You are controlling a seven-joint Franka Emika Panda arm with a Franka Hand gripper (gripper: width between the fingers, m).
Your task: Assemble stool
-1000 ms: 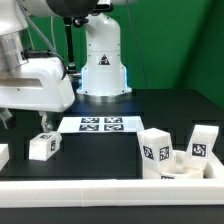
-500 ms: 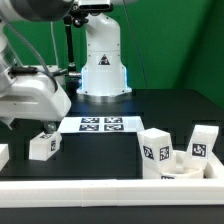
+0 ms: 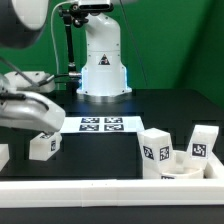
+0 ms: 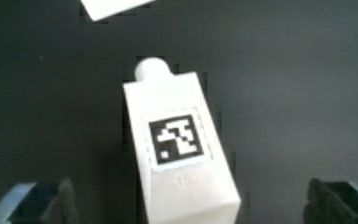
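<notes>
Item under inspection: one leg [image 4: 179,150], a white block lying flat on the black counter [image 3: 110,150] with its tag face up. Its long axis runs away from the fingers [image 4: 34,203], and the rounded nub is at the far end. It lies near the marker board [image 3: 100,124], on the exterior view's left of it. The fingers are spread wide either side of its near end, clear of it and gripping nothing. A second leg [image 3: 156,152] stands on the board's other side. A green backdrop [image 3: 180,40] is behind.

Green wall [image 3: 175,35], black table [image 3: 175,105]
The wall is standing right behind the table, and the table is lying flat.
</notes>
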